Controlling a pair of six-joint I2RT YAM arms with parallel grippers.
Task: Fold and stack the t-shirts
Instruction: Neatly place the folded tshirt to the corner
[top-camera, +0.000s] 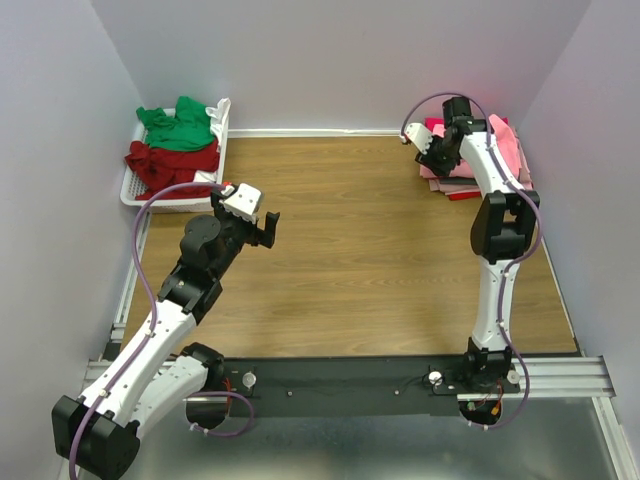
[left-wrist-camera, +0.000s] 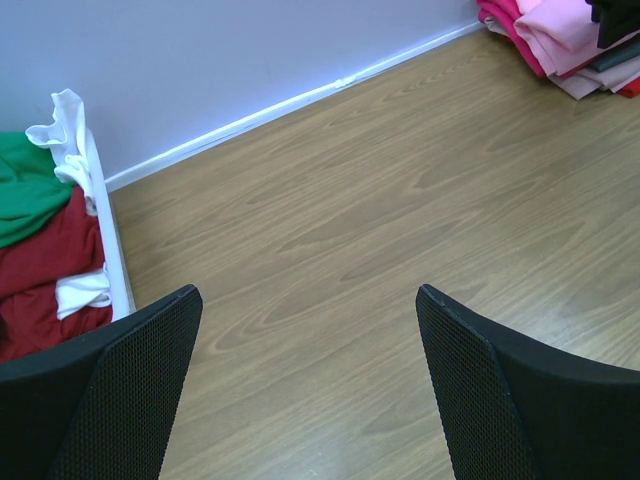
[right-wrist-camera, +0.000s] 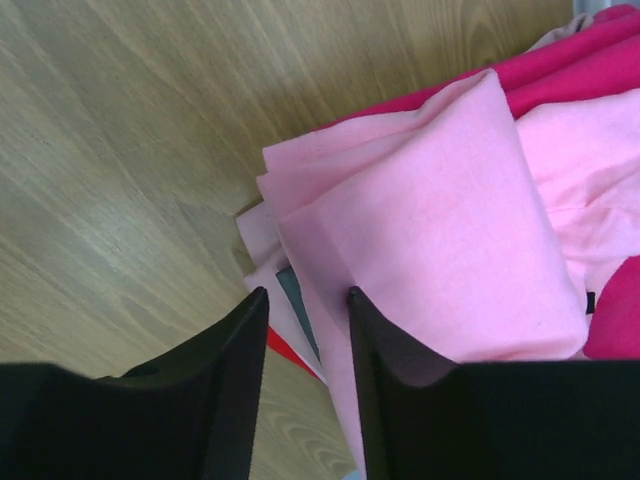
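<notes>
Jaws report: the left jaws stand wide apart, both mesh-faced fingers (left-wrist-camera: 140, 380) clear of everything, hovering over bare bench (top-camera: 350, 270) on its left side, with the left arm (top-camera: 170, 320) reaching in from the near edge. Just beyond them, in the far left corner, sits a white slotted basket (top-camera: 133, 190). It holds a dark red t-shirt (top-camera: 170, 162), with a green t-shirt (top-camera: 180, 128) bunched behind it and a piece of white cloth (top-camera: 222, 108) draped over the far rim. None of these is folded. The right arm (top-camera: 495, 230) stretches along the right edge to the far right corner, where the right jaws are down at the left edge of a stack of folded t-shirts (top-camera: 470, 175). The right jaws stand at a narrow gap, one finger (right-wrist-camera: 400, 400) over the top light pink t-shirt (right-wrist-camera: 450, 230), the other over the stack's edge. Edges of pink layers run between them, and whether any cloth is pinched cannot be told. Beneath the pink one, a grey layer (right-wrist-camera: 291, 287) and a red layer (right-wrist-camera: 290, 355) show as slivers. A magenta t-shirt (right-wrist-camera: 580, 60) shows beyond the pink fold, touching it.
</notes>
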